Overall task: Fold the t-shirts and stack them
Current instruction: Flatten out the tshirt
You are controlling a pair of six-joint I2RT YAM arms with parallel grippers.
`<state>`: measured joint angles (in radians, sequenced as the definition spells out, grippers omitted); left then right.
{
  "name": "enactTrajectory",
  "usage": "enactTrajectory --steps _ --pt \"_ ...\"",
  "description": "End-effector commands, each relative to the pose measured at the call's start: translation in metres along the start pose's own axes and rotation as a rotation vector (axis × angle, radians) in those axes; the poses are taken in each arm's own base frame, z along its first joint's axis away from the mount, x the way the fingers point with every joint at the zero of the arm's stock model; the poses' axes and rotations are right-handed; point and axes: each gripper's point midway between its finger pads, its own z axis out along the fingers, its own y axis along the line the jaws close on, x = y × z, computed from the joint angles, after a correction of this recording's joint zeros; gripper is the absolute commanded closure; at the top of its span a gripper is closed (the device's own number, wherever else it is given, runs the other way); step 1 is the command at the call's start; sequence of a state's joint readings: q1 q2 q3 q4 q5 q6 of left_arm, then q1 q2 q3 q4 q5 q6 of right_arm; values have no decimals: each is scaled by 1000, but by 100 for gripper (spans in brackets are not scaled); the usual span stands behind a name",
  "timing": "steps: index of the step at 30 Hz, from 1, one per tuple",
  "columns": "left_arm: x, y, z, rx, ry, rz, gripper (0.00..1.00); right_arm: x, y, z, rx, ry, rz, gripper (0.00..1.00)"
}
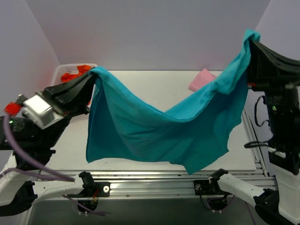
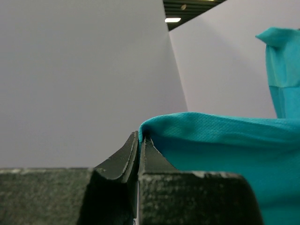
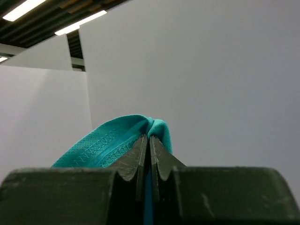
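The left fingers [image 2: 119, 161] and right fingers [image 3: 133, 159] clamp opposite edges of the soft teal-turquoise cloth t-shirt [image 1: 164, 136]; light and limp, it sags, probably best gripped at hems.

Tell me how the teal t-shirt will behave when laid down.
Probably very floppy: the teal t-shirt sags deeply between the left fingers and right fingers. Likely light: two small pinches carry it. Hanging corners may fold under on landing.

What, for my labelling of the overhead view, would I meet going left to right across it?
The left fingers, shut on one end of the teal t-shirt → its sagging middle → pink t-shirt on the table → right fingers, shut on the other end. The white basket overlaps the left arm, so I omit it.
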<state>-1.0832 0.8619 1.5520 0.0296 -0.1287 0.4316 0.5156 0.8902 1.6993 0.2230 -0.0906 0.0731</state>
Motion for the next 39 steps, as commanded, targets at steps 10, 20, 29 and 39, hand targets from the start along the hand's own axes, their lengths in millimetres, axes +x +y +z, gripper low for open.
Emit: enactTrajectory --steps 10,20,29,39 --pt "270 95 -5 -437 482 -43 98 315 -138 20 554 589 -124 100" --pt "597 207 -109 -661 964 -359 98 608 -290 -72 856 974 -15 100" --pt "678 283 -72 -696 1001 -515 4 648 -353 -19 912 822 -61 0" --pt "519 287 -36 -813 699 -412 5 534 -309 10 921 685 -184 0"
